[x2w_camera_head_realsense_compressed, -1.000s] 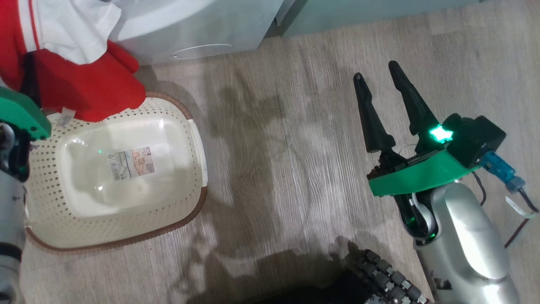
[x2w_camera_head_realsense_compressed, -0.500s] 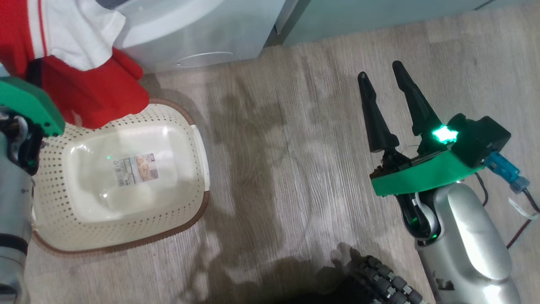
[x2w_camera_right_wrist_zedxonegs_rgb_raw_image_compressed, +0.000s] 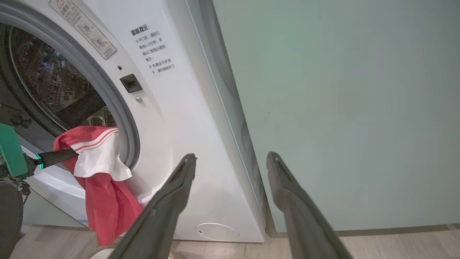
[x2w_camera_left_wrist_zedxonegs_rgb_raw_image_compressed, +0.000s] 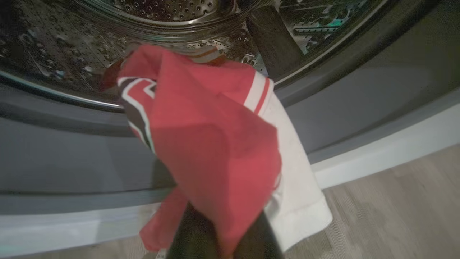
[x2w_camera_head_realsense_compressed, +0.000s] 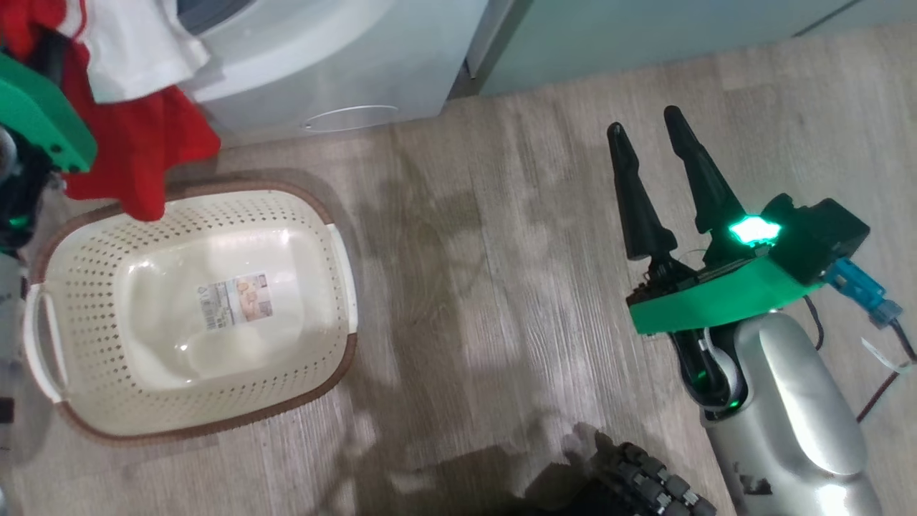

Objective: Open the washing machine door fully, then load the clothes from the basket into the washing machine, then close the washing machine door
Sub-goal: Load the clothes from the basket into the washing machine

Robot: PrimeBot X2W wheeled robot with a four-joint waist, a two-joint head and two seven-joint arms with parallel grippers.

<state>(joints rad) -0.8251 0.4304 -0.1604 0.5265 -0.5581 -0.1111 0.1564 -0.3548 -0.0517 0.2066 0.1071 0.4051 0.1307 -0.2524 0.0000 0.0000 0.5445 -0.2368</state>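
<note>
The red clothes (x2w_camera_head_realsense_compressed: 136, 143) with white trim hang from my left gripper (x2w_camera_right_wrist_zedxonegs_rgb_raw_image_compressed: 73, 154), which is shut on them at the lower lip of the washing machine (x2w_camera_right_wrist_zedxonegs_rgb_raw_image_compressed: 172, 118) opening. In the left wrist view the clothes (x2w_camera_left_wrist_zedxonegs_rgb_raw_image_compressed: 215, 144) drape over my fingers, in front of the grey gasket and steel drum (x2w_camera_left_wrist_zedxonegs_rgb_raw_image_compressed: 172, 10). The basket (x2w_camera_head_realsense_compressed: 344, 358) stands on the floor below, its bottom bare but for a paper label. My right gripper (x2w_camera_head_realsense_compressed: 646, 123) hovers open over the floor to the right, holding nothing. The washing machine door is out of view.
Pale green cabinets (x2w_camera_right_wrist_zedxonegs_rgb_raw_image_compressed: 341, 108) stand right beside the washing machine. A small round flap (x2w_camera_right_wrist_zedxonegs_rgb_raw_image_compressed: 217, 231) sits low on the machine's front. Wood-look floor (x2w_camera_head_realsense_compressed: 487, 272) lies between the basket and my right arm.
The clothes have risen off the basket's far rim toward the machine's opening, and the whole basket now shows. The head view has shifted a little. The right arm has stayed put.
</note>
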